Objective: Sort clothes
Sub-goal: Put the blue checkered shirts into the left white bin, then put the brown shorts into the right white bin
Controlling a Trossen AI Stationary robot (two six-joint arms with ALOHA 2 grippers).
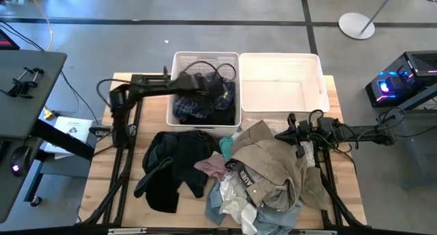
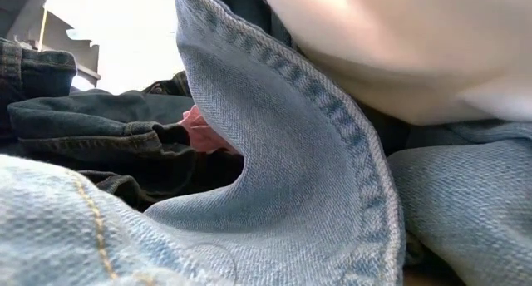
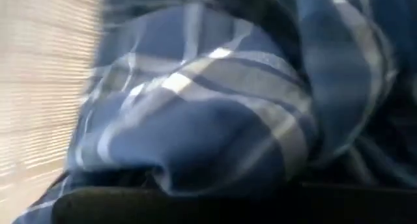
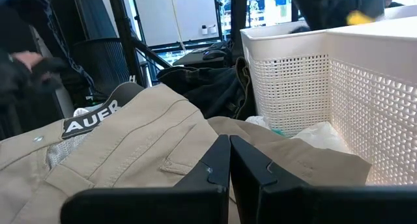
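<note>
Clothes heap (image 1: 246, 180) covers the table's near half, khaki trousers (image 1: 270, 160) on top, black garment (image 1: 174, 167) at left; bare wood (image 1: 102, 173) along the left and right edges. Far side: left basket (image 1: 179, 61) holds plaid cloth (image 1: 194, 106), right basket (image 1: 317, 67) just beside it. Left gripper (image 1: 222, 91) down in the left basket, fingers together; its wrist view shows mostly plaid (image 3: 215, 113). Right gripper (image 4: 229, 152), fingers together, hovers over the trousers (image 4: 130, 146). Low view is blocked by denim (image 2: 274, 153).
</note>
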